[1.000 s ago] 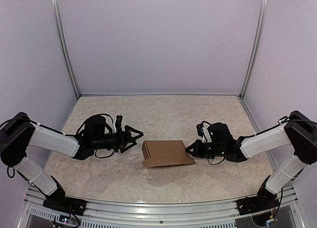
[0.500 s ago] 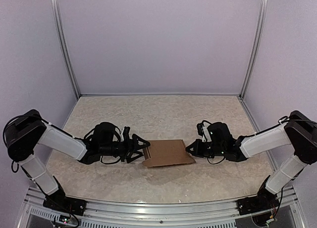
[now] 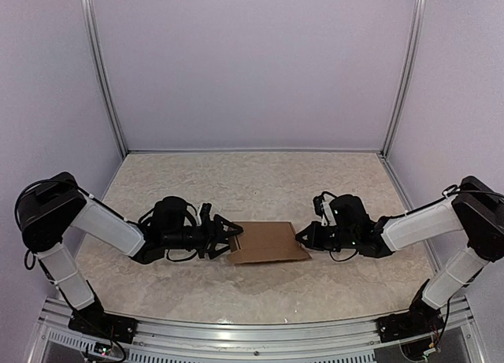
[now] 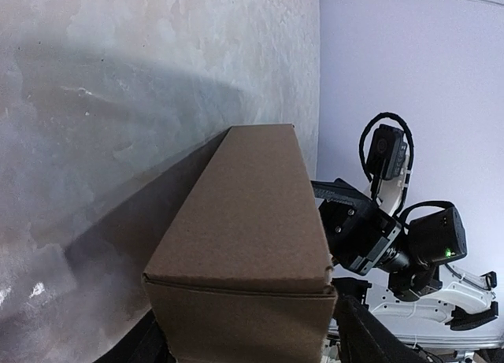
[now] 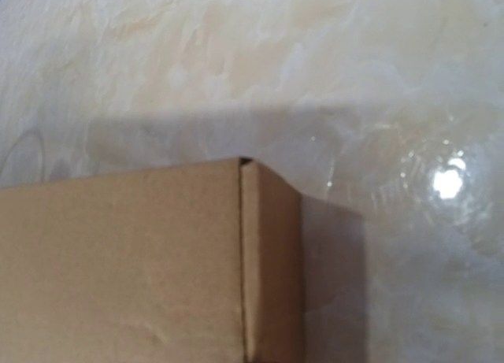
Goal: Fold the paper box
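- The paper box (image 3: pixel 266 242) is lying not fully closed at the middle of the table (image 3: pixel 260 182), between the two arms.
- The left gripper (image 3: pixel 234 239) is straddling the box's left end, with its fingers (image 4: pixel 361 341) spread on either side.
- The right gripper (image 3: pixel 298 238) is sitting at the box's right end, fingers pressed together.

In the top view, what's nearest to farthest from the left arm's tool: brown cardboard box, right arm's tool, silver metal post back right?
1. Brown cardboard box, at its tips.
2. Right tool, beyond box.
3. Silver metal post, back right.
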### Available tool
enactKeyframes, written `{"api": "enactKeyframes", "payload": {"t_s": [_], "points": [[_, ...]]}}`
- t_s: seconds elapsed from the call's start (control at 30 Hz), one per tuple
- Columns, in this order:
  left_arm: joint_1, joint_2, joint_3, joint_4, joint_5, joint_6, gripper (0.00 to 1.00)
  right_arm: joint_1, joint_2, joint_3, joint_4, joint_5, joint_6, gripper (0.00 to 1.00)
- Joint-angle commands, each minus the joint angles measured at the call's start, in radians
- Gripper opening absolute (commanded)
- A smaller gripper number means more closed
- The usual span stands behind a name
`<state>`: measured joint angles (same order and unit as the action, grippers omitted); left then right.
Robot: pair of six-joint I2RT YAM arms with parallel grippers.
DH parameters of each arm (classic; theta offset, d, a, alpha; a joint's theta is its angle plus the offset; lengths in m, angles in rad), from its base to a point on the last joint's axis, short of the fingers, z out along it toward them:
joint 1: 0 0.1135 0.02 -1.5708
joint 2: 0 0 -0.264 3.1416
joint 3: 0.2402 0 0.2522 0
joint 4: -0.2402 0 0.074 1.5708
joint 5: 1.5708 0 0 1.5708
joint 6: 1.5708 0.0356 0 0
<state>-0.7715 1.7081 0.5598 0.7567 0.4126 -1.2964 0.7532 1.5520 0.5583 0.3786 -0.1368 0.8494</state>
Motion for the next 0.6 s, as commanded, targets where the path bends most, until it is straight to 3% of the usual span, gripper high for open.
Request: {"api": "enactKeyframes", "payload": {"t_s": [0.0, 0.37, 0.57], "points": [[-0.006, 0.015, 0.02, 0.037, 0.014, -0.009, 0.62, 0.012, -0.007, -0.001, -0.016, 0.017, -0.013, 0.0], [-0.001, 0.03, 0.018, 0.043, 0.029, -0.005, 0.38, 0.013, -0.034, -0.001, -0.028, 0.022, -0.025, 0.02], [0.042, -0.011, -0.019, 0.044, 0.06, 0.011, 0.32, 0.015, -0.144, 0.011, -0.096, 0.046, -0.117, 0.36]]}}
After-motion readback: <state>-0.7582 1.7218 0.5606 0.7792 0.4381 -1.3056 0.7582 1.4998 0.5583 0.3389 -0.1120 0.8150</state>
